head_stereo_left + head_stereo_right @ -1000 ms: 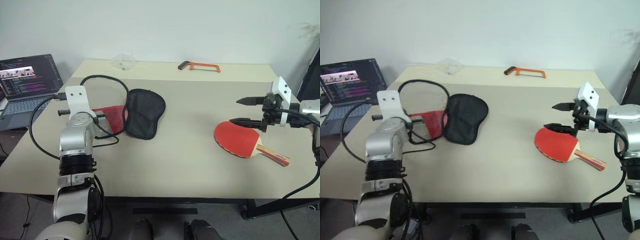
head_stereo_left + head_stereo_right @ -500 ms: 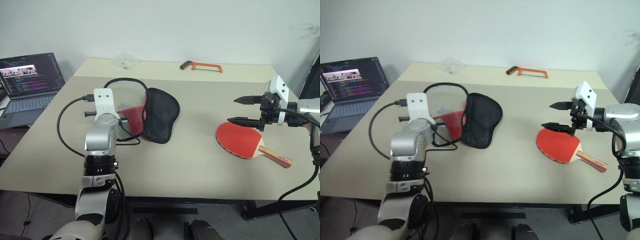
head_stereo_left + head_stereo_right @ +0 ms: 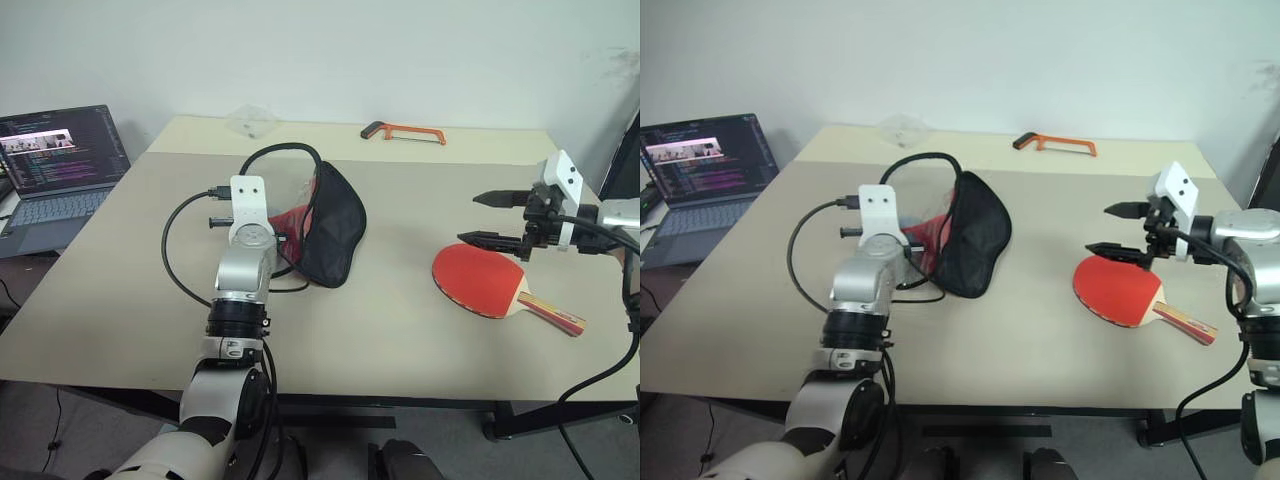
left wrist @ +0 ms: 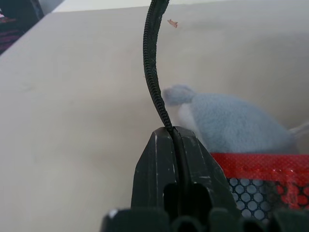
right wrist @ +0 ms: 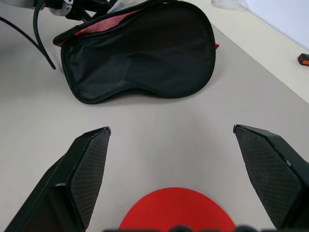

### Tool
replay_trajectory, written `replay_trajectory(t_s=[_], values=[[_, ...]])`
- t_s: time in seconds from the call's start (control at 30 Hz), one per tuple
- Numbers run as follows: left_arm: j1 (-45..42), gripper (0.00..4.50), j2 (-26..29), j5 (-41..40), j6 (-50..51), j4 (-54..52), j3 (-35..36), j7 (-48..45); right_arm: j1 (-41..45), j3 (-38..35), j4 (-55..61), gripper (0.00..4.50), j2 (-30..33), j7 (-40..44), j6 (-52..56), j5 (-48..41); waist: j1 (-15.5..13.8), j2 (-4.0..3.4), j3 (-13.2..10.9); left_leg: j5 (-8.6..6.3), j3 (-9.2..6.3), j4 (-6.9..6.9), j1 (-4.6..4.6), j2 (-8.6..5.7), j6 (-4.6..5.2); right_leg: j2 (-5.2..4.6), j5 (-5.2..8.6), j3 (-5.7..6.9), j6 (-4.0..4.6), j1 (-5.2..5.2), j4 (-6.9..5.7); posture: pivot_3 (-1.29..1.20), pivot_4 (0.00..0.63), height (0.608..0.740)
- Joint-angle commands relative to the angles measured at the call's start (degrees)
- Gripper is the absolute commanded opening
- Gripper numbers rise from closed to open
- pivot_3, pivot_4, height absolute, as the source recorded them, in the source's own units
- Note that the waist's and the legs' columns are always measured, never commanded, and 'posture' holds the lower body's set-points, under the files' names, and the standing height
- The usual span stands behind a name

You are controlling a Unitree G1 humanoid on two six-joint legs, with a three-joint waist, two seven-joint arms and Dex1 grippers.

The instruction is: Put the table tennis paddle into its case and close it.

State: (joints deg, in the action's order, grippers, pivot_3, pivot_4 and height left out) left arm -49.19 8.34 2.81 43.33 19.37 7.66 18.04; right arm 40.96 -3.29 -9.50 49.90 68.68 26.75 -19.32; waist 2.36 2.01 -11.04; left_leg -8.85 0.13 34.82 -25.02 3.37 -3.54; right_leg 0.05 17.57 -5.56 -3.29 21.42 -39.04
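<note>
On the beige table (image 3: 400, 330), left of centre, the paddle-shaped soft case of black fabric with a red inner side (image 3: 328, 225) is being pinched at its zip edge, one flap tilted up off the surface; the left gripper (image 4: 174, 140) is seen with its jaws pressed together on that thin black edge, and the mesh pocket and red lining are glimpsed just beside it. Well apart, on the right of the table, the flat table tennis paddle with its round red rubber face and striped wooden handle (image 3: 492, 283) is lying face up, handle pointing away from the case. Just above its blade, the right gripper (image 3: 496, 218) is held with its jaws spread wide and empty. The case is judged limp and light: it will sag and fold wherever it is not supported, so the mouth is best kept open by the rim already gripped. The paddle is judged stiff and light, its rubber grippy but easily marked; a hold across the handle, or at the blade's edge near the neck, is judged safest. An orange-framed hacksaw (image 3: 400, 132) is left at the far edge.
</note>
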Motion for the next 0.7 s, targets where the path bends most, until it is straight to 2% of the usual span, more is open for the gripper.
replay_trajectory(t_s=[0.03, 0.2, 0.33, 0.7], values=[[-0.01, 0.03, 4.27, 3.05, -2.78, -1.3, -1.87, -1.63, -0.05, -2.36, 2.17, 4.5, 1.28, -0.17, 0.28, -1.46, 0.08, 0.0, 0.0, 0.0, 0.0, -0.01, 0.0, 0.0, 0.0, 0.01, 0.0, 0.0, 0.0, 0.01, 0.0, 0.0, 0.15, 0.74], [1.72, 0.03, 10.86, 6.4, -6.04, -1.47, -4.08, -4.02, -0.14, -2.37, 2.45, 4.5, 1.08, -0.27, 0.59, -1.82, 0.26, 0.0, 0.0, 0.0, 0.0, -0.04, 0.01, 0.01, 0.0, 0.01, 0.0, 0.0, 0.0, 0.02, 0.0, 0.0, 0.15, 0.74], [1.59, 0.03, 12.9, 7.89, -7.99, -0.78, -4.64, -4.39, -0.24, -2.14, 2.73, 4.5, 0.59, -0.59, 0.65, -2.0, -0.06, 0.0, 0.0, 0.0, 0.01, -0.02, 0.0, 0.01, -0.01, -0.01, 0.0, 0.01, 0.0, 0.01, 0.0, 0.0, 0.15, 0.74], [0.79, 0.03, 4.11, 8.86, -8.13, 1.13, -7.72, -2.21, -0.55, -2.12, 3.95, 4.5, 0.13, -1.65, 1.19, -2.81, -0.65, 0.0, 0.0, 0.0, 0.0, -0.02, -0.04, -0.01, 0.0, -0.03, -0.01, 0.03, -0.01, 0.02, 0.02, 0.0, 0.15, 0.74]])
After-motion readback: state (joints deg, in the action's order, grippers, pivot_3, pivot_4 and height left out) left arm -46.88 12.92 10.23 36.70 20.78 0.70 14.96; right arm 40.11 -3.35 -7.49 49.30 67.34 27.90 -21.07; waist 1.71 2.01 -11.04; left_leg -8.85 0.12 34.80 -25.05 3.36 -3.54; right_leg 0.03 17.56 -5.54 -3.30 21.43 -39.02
